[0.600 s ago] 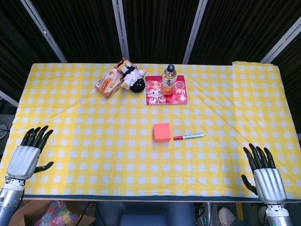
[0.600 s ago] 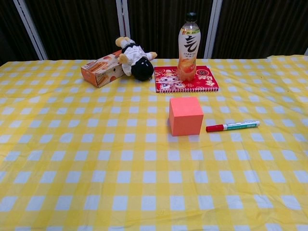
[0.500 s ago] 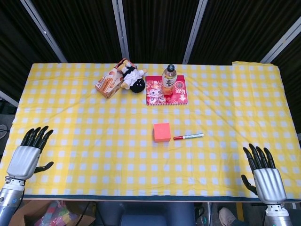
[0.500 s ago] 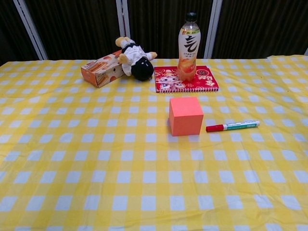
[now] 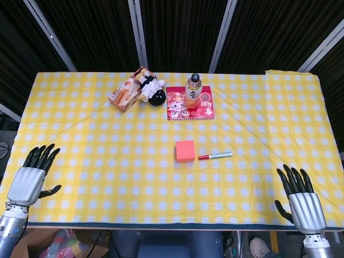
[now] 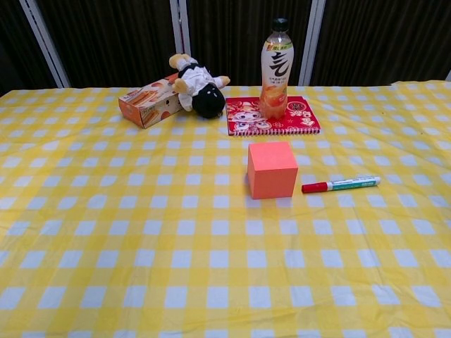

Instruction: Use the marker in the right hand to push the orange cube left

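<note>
Plainly, the job has not started.

Change: between the earlier head views and this one, the right hand (image 5: 306, 207) has slid a touch lower and to the left at the near table edge; nothing else has shifted.
Meaning for the task: that drift is too slight to count as a reach, so picking up the marker is still the first step.
Right hand: empty, fingers straight and spread apart, palm down, well apart from the marker.
Left hand: the left hand (image 5: 29, 180) is likewise empty with fingers spread, parked at the near left corner, unmoved.
Marker: the marker (image 6: 340, 184) lies flat on the yellow checked cloth (image 6: 141, 246), red cap towards the cube, barrel pointing right.
Orange cube: the orange cube (image 6: 271, 170) sits near the middle of the table, just left of the marker's cap; from the chest view a narrow gap seems to separate them, though I cannot be certain they do not touch.
Behind: a bottle (image 6: 277, 69) stands on a red notebook (image 6: 303, 116), with a plush toy (image 6: 199, 88) leaning on a small carton (image 6: 144, 103) to its left.
Next: the right hand probably needs to travel forward and inward to the barrel end.
</note>
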Robot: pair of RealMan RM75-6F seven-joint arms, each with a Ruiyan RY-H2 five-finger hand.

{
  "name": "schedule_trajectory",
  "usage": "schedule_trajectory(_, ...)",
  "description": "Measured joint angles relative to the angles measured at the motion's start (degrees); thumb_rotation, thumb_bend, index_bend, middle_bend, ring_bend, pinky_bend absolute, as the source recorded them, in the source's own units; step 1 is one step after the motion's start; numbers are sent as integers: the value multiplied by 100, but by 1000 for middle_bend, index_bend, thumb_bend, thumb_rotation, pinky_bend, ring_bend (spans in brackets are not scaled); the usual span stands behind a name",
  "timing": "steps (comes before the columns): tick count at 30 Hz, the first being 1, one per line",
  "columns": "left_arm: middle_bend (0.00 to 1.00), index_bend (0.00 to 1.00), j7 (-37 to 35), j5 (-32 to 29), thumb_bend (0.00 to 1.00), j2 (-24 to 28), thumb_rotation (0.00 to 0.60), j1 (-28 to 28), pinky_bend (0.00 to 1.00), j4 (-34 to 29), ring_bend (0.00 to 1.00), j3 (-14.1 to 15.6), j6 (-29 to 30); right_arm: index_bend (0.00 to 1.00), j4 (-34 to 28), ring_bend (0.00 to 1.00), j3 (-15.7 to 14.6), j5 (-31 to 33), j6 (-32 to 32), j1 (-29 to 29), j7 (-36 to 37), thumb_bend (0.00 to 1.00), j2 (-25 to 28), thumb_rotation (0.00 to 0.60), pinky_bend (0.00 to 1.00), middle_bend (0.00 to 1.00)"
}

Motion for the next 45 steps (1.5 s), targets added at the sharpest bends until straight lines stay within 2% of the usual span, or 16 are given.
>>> schedule_trajectory(4, 0, 0, -24, 20, 0, 6, 600, -17, 19, 3, 0, -2, -11, 14, -154, 0, 65, 8, -130, 122, 77, 371, 15, 600, 18, 0)
schedule_trajectory(7, 0, 0, -19, 22, 0, -4, 600, -29, 19, 17, 0, -16, -11, 73, -283, 0, 146, 21, -301, 267, -17, 371, 30, 600, 18, 0)
schedule_trajectory(13, 0, 0, 29, 25, 0, -20, 600, -57, 19, 24, 0, -23, -44, 87, -712, 0, 449, 424, -1074, 760, -596, 370, -49, 600, 18, 0)
schedule_trajectory(16, 0, 0, -24, 21, 0, 6, 600, -59, 19, 20, 0, -22, -51, 116, -845, 0, 709, 924, -1549, 1117, -997, 371, -248, 600, 18, 0)
schedule_trajectory(23, 0, 0, -13, 3, 0, 21, 600, -74, 19, 42, 0, -20, -91, 246, -761, 0, 1405, 2725, -2235, 1978, -2062, 371, -1019, 600, 18, 36)
schedule_trajectory(30, 0, 0, -74, -51, 0, 67, 600, -92, 19, -21, 0, -6, -177, 300, -372, 0, 1919, 4160, -2611, 2696, -2471, 371, -1558, 600, 18, 68)
schedule_trajectory(33, 0, 0, -88, -70, 0, 78, 600, -102, 19, -35, 0, -4, -212, 300, -180, 0, 2016, 4598, -2737, 2976, -2561, 371, -1693, 600, 18, 72)
schedule_trajectory(38, 0, 0, -101, -126, 0, 103, 600, -132, 19, -67, 0, -4, -298, 299, 2, 0, 1951, 5089, -2904, 3245, -2732, 371, -1794, 600, 17, 73)
schedule_trajectory(45, 0, 0, -136, -154, 0, 124, 600, -141, 19, -96, 0, -3, -326, 299, 371, 0, 1833, 5333, -2979, 3517, -2730, 371, -2044, 600, 18, 73)
